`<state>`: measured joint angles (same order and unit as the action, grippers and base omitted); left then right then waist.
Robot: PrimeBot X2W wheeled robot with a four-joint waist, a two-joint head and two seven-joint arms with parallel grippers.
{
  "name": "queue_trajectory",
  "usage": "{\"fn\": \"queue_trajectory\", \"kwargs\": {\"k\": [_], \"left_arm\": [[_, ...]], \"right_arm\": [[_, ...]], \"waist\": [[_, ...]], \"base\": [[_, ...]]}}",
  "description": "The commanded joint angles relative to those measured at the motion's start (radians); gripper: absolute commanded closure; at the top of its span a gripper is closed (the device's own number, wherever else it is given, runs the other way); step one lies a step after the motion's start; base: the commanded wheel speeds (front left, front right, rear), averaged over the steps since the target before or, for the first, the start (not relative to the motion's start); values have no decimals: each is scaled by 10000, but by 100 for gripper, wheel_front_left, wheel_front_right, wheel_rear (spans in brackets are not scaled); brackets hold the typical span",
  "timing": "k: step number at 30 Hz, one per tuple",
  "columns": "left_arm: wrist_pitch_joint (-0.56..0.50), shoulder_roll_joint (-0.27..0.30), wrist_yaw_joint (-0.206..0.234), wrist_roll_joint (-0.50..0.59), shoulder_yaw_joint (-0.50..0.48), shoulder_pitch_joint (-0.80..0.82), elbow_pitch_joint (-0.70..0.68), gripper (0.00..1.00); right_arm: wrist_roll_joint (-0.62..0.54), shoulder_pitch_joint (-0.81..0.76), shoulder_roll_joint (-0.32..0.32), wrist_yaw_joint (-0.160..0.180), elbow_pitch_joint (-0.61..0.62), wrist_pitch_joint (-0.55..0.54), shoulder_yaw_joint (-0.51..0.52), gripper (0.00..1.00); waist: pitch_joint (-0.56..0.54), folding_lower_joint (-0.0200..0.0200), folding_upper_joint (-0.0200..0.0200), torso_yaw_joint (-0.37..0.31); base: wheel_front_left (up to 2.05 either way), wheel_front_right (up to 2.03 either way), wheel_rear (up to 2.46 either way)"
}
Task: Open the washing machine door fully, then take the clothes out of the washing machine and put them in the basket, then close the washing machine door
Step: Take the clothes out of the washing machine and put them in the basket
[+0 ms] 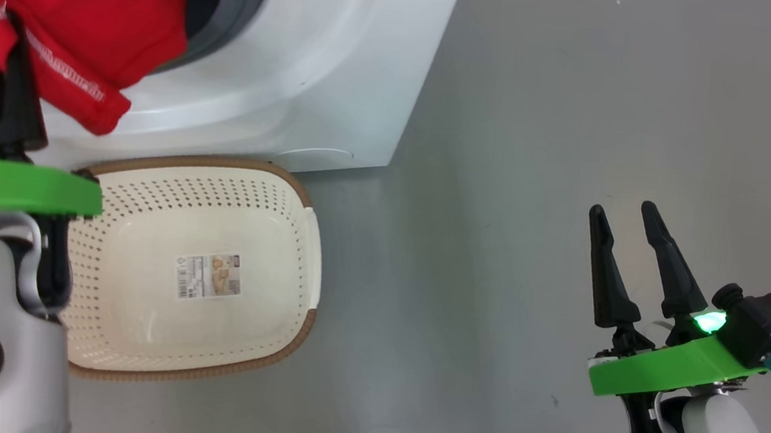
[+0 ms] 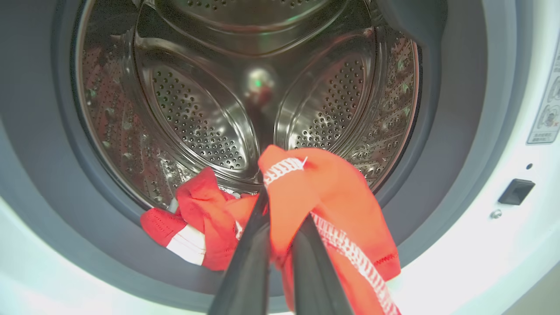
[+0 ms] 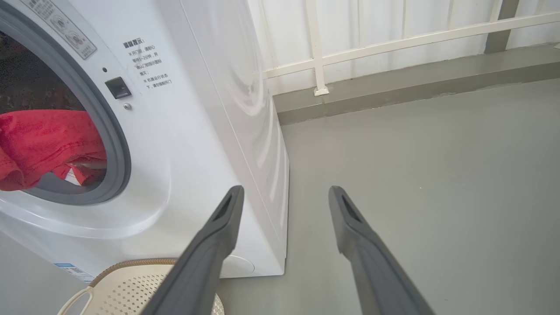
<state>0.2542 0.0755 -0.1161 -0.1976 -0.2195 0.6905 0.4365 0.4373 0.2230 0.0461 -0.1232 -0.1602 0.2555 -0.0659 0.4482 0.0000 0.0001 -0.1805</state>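
My left gripper (image 2: 283, 209) clamped the red clothes (image 2: 326, 192) at the washing machine (image 1: 343, 66) mouth; my right gripper (image 3: 284, 194) stood open, empty.

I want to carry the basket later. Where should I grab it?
Probably the side handle of the basket, coming down from above at its right side. The basket stands upright, that handle sticks out sideways, and the washing machine stands close behind the far side.
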Motion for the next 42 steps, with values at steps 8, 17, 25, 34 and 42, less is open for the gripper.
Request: {"fn": "queue_trajectory", "kwargs": {"k": [8,17,25,34,42], "left_arm": [[75,-202,-127,585,-332,-1458,-2495,100],[76,-248,-24,260,68,-2293,-4099,100],[76,-250,344,-80,288,-2714,-5769,100],[76,-251,661,-155,782,-3052,-5764,100],[76,-252,438,-350,1070,-3307,-2614,100]], "right_arm": [[-165,-384,41,-75,267,63,41,0],[-188,-394,41,-75,239,63,62,0],[-193,-401,41,-75,262,63,78,0],[-188,-287,43,-75,243,63,20,0],[-24,-161,42,-75,269,63,-121,0]], "waist": [[-223,0,-1,447],[-300,0,-1,577],[-298,0,-1,640],[-180,0,-1,659],[220,0,-1,522]], "base": [[0,0,0],[0,0,0],[0,0,0],[0,0,0],[0,0,0]]}}
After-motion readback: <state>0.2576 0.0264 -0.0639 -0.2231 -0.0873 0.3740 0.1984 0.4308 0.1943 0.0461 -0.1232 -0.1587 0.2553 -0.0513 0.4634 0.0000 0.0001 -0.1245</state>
